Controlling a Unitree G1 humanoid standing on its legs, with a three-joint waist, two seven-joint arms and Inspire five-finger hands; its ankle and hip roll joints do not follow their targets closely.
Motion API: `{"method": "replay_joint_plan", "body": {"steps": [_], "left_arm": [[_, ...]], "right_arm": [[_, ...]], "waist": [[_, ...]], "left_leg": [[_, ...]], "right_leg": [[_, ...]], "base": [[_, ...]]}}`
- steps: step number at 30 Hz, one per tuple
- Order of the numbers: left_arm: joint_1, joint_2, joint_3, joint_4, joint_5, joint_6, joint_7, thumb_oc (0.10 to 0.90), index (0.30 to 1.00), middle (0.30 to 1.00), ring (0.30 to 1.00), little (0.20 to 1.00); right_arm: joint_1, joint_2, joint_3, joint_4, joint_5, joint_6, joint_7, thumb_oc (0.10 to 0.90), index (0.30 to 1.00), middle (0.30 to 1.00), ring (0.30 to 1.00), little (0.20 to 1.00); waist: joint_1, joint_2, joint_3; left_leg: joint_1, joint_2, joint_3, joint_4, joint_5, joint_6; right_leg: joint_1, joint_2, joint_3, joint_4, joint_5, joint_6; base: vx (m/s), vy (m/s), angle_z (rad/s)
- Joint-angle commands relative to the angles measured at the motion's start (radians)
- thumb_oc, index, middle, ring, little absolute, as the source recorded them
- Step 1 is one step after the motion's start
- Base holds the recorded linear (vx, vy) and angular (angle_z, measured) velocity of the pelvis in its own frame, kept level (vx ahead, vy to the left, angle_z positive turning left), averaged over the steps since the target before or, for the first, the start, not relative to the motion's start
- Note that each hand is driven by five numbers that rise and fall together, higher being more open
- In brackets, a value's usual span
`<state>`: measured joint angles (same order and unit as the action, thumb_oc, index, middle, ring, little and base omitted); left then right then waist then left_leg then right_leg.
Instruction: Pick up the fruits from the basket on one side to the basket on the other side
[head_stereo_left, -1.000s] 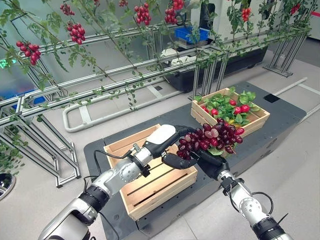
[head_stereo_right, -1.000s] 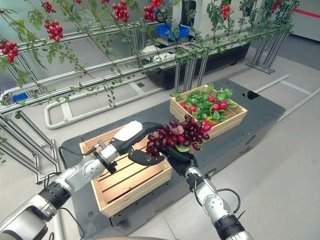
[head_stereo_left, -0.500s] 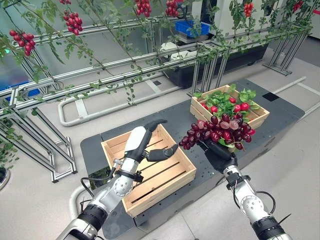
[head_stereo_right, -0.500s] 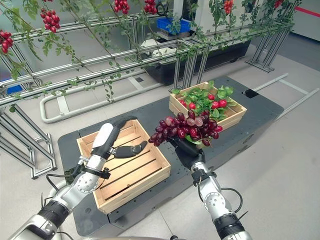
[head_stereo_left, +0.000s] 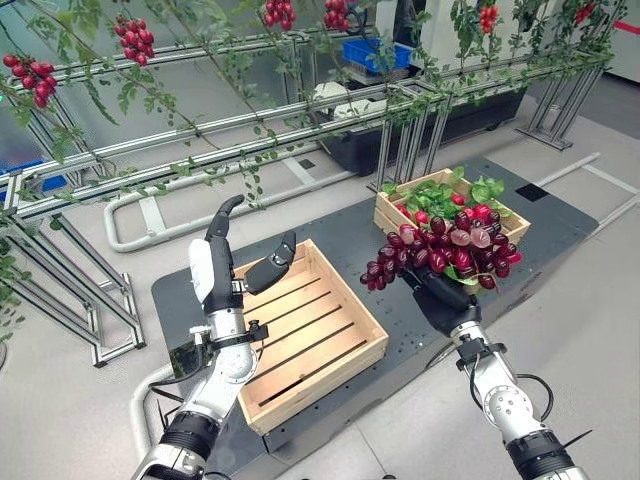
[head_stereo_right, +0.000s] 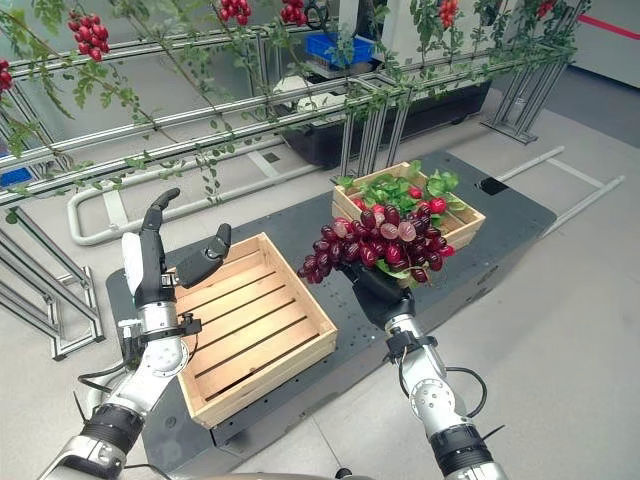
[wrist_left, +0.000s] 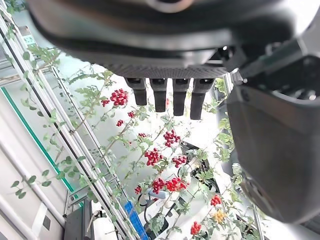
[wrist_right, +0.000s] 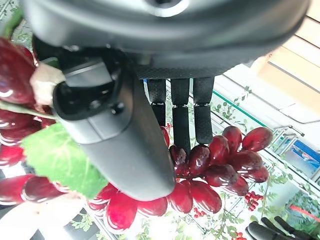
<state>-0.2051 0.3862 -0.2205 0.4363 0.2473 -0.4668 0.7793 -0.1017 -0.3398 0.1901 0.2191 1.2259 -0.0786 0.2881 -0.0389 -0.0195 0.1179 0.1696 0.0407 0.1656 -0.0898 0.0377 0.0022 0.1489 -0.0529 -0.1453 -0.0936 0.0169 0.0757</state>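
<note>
Right hand (head_stereo_left: 440, 300): I am holding bunch of dark red grapes with green leaf (head_stereo_left: 445, 255) from beneath, thumb and fingers curling round it, bunch riding above palm, likely to keep it from slipping. Bunch hanging in air between crates.

Left hand (head_stereo_left: 215, 265): I am keeping it raised, fingers straight, thumb out, gripping nothing; hovering by left edge of slatted pale wooden crate (head_stereo_left: 345, 305), bare inside.

Beyond right hand: second wooden crate holding red fruits and green leaves (head_stereo_left: 445, 205).

Further off: metal trellis with vines and red berry clusters (head_stereo_left: 135, 40), not obstructing.
</note>
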Motion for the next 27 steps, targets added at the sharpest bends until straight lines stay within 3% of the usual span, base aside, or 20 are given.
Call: {"method": "replay_joint_plan", "body": {"steps": [1,8,10,11,12,13,15,17,27], "left_arm": [[-0.135,0.011,-0.015,0.045,0.008,-0.111,-0.011,0.800,0.900,0.900,0.900,0.900],[-0.130,0.016,-0.054,0.033,-0.064,-0.101,-0.084,0.800,0.900,0.900,0.900,0.900],[-0.106,0.014,-0.053,0.015,-0.079,-0.091,-0.050,0.800,0.900,0.900,0.900,0.900],[-0.062,0.021,-0.034,-0.025,-0.086,-0.074,-0.004,0.800,0.900,0.900,0.900,0.900],[-0.057,0.022,-0.031,-0.029,-0.090,-0.076,-0.005,0.800,0.900,0.900,0.900,0.900],[-0.039,0.027,0.004,-0.058,-0.109,-0.072,-0.008,0.800,0.900,0.900,0.900,0.900],[-0.054,0.023,-0.001,-0.064,-0.121,-0.075,-0.046,0.800,0.900,0.900,0.900,0.900],[-0.072,0.022,-0.020,-0.068,-0.114,-0.047,-0.036,0.800,0.900,0.900,0.900,0.900],[-0.141,0.018,-0.056,-0.016,-0.125,-0.060,-0.052,0.800,0.900,0.900,0.900,0.900]], "right_arm": [[-0.107,0.037,-0.115,-0.145,-0.021,-0.081,0.066,0.400,0.300,0.300,0.300,0.300],[-0.092,0.019,-0.120,-0.194,-0.060,-0.068,0.055,0.400,0.300,0.300,0.300,0.300],[-0.098,0.011,-0.101,-0.195,-0.062,-0.052,0.066,0.400,0.300,0.300,0.300,0.300],[-0.117,-0.002,-0.066,-0.190,-0.055,-0.035,0.095,0.400,0.300,0.300,0.300,0.300],[-0.120,-0.004,-0.061,-0.189,-0.056,-0.039,0.093,0.400,0.300,0.300,0.300,0.300],[-0.180,0.008,-0.009,-0.156,-0.076,-0.067,0.091,0.400,0.300,0.300,0.300,0.300],[-0.197,0.017,0.007,-0.150,-0.083,-0.107,0.059,0.400,0.300,0.300,0.300,0.300],[-0.204,0.018,0.024,-0.181,-0.080,-0.097,0.046,0.400,0.300,0.300,0.300,0.300],[-0.197,0.013,0.036,-0.169,-0.102,-0.116,0.019,0.400,0.300,0.300,0.300,0.300]], "waist": [[-0.016,-0.027,-0.052],[-0.039,-0.032,-0.046],[-0.027,-0.041,-0.035],[0.009,-0.040,-0.025],[0.014,-0.039,-0.023],[0.045,-0.026,-0.010],[0.038,-0.016,0.000],[0.031,-0.015,0.017],[-0.011,-0.013,0.033]], "left_leg": [[0.028,0.012,-0.019,0.002,-0.137,-0.019],[0.046,0.008,-0.008,0.011,-0.142,-0.012],[0.000,-0.020,-0.097,0.134,-0.191,-0.010],[-0.046,-0.081,-0.267,0.149,-0.190,0.010],[-0.048,-0.087,-0.284,0.148,-0.188,0.014],[-0.057,-0.119,-0.352,0.121,-0.168,0.039],[-0.050,-0.093,-0.291,0.088,-0.154,0.042],[-0.053,-0.108,-0.298,0.091,-0.156,0.051],[-0.036,-0.133,-0.228,0.095,-0.204,0.076]], "right_leg": [[0.015,0.000,0.026,0.006,-0.063,-0.013],[0.011,0.012,0.085,0.006,-0.059,-0.020],[0.009,0.012,0.151,0.006,-0.046,-0.027],[-0.009,0.022,0.225,0.013,-0.028,-0.032],[-0.011,0.023,0.233,0.017,-0.027,-0.032],[-0.042,0.024,0.262,0.067,-0.040,-0.027],[-0.070,0.012,0.235,0.109,-0.054,-0.015],[-0.109,-0.005,0.248,0.126,-0.033,0.009],[-0.158,-0.027,0.308,0.074,0.048,0.061]], "base": [[0.00,0.004,-0.06],[0.00,0.024,-0.06],[-0.03,0.117,-0.22],[-0.06,0.115,-0.46],[-0.17,0.221,-1.34],[-0.17,0.236,-1.95],[-0.17,0.224,-1.89],[-0.18,0.163,-1.06],[-0.11,0.131,-0.27]]}}
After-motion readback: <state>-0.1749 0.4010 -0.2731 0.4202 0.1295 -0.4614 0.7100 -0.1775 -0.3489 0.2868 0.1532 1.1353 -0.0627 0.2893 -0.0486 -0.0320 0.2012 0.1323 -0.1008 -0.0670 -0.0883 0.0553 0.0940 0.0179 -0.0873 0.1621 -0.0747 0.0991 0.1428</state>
